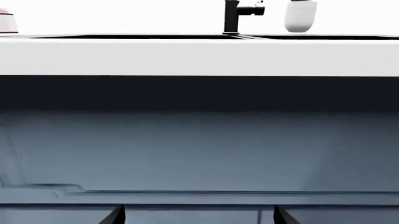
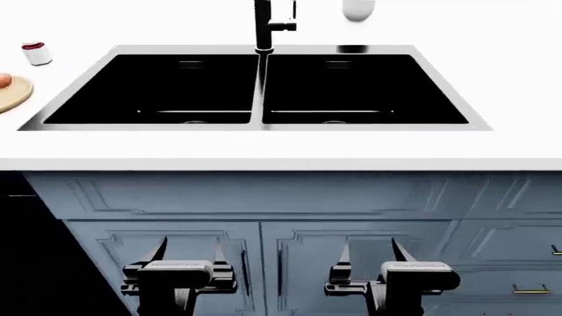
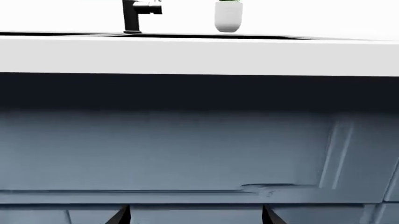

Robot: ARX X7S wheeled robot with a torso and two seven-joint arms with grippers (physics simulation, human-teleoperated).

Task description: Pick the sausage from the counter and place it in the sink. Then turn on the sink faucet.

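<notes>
Below the white bench (image 2: pixel 281 148), both pincers hang before the blue-grey cabinets (image 2: pixel 263 197), the left pincer (image 2: pixel 189 253) and right pincer (image 2: pixel 373 253) each spread wide and empty. At far left, the sausage (image 2: pixel 4 80) lies on a round wooden board (image 2: pixel 13 95), beside the black sink (image 2: pixel 255 89) and faucet (image 2: pixel 263 26)

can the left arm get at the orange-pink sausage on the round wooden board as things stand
Probably not yet. The left end effector hangs open below the glossy white counter, facing the blue-grey cabinet doors. The orange-pink sausage sits on the round tan wooden board, far left; the arm must rise first.
</notes>
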